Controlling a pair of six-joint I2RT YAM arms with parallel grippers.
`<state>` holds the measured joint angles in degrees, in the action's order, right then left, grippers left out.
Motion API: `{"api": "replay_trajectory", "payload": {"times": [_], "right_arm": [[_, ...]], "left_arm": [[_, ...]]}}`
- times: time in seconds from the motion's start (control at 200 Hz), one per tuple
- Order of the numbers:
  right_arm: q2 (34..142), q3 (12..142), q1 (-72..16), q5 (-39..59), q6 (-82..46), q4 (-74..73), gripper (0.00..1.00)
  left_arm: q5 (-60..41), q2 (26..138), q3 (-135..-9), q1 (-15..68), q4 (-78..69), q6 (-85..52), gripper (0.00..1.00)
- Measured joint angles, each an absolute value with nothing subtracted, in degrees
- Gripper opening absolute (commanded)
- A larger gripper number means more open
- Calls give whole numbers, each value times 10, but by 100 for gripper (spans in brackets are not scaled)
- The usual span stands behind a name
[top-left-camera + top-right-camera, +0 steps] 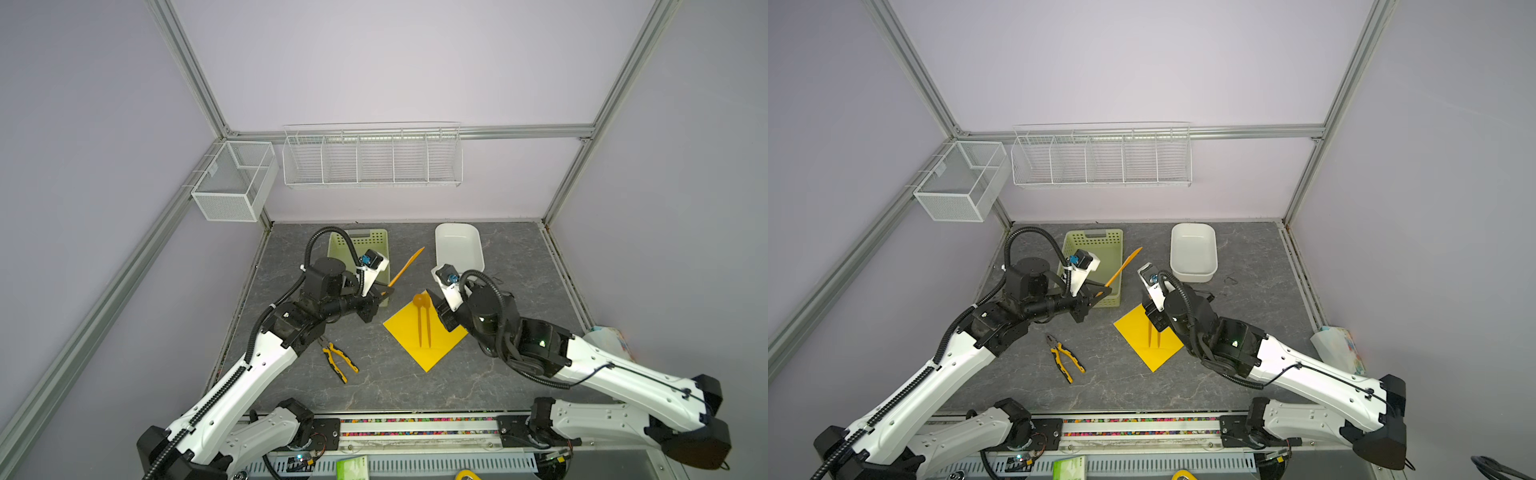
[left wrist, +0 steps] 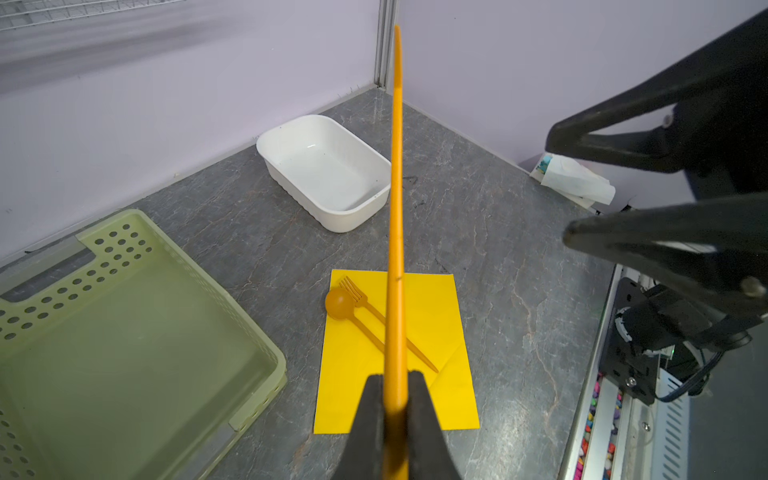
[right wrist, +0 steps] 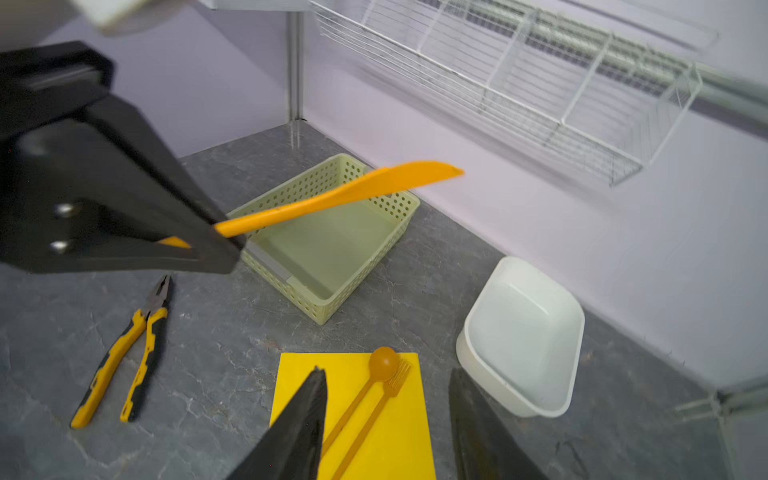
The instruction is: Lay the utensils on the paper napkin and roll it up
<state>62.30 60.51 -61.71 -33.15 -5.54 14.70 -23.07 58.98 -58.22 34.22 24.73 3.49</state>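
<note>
The yellow paper napkin sits as a diamond at the centre of the grey surface. Two orange utensils lie on it side by side, the spoon and the fork. In both top views their handles run down toward the bottom of the frame, and in a top view the spoon's bowl is at the napkin's top corner.

The third piece, the orange knife, is up in the air! The left fingers are clamped tight on its handle end. The blade juts up and to the right in both top views, crossing the gap between the pale green perforated basket and the white tub. That left arm comes in from the lower left, elbow bent and wrist turned rightward. Its fingertips sit just in front of the basket's near right corner, up and to the left of the napkin in frame.

Over to the right arm: it reaches in from the lower right, wrist hanging over the napkin's upper right edge. The right fingers stand apart and grip nothing. In the right wrist view the spoon and fork handles run between the two tips, below them. Whether they touch, I cannot tell.

Yellow-and-black pliers lie on the surface at the left, well clear of the napkin.
</note>
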Motion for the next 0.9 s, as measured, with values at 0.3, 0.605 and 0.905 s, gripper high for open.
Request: {"api": "replay_trajectory", "payload": {"times": [0.3, 0.605, 0.905], "right_arm": [[663, 613, -558, -230, -342, 113, 51], [705, 681, -556, -178, -428, 109, 49], [709, 713, -556, -175, -463, 122, 42]], "left_arm": [[-334, 601, -565, 319, 148, -48, 0], [-365, 602, -527, 319, 5, -170, 0], [-321, 602, -526, 319, -25, -201, 0]]}}
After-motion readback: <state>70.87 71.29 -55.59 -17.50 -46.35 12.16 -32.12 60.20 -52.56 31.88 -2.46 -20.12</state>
